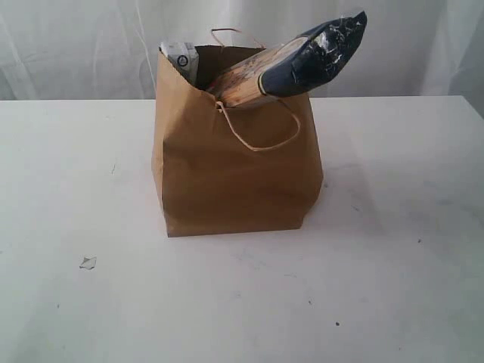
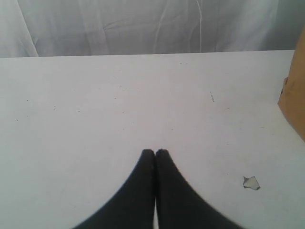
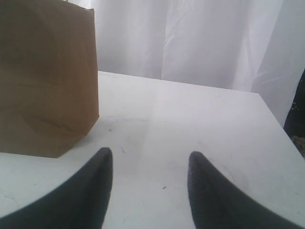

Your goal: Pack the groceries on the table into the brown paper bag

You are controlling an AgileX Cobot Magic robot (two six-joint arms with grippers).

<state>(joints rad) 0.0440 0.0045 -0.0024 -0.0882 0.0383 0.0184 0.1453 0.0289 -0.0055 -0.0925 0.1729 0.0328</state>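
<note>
On your left, the left end effector (image 2: 155,153) hangs pinched together, empty, above the table (image 1: 68,197). Mid-table, the bag (image 1: 234,174) stands packed, and the packet (image 1: 302,64) pokes out, probably too long to sink. Rightward, the right end effector (image 3: 150,161) stands apart, holding nothing.

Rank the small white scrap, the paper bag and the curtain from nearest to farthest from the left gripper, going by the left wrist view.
1. White scrap, on the table close beside the left gripper.
2. Paper bag, standing farther out on the scrap's side.
3. Curtain, behind the table's far edge.
</note>
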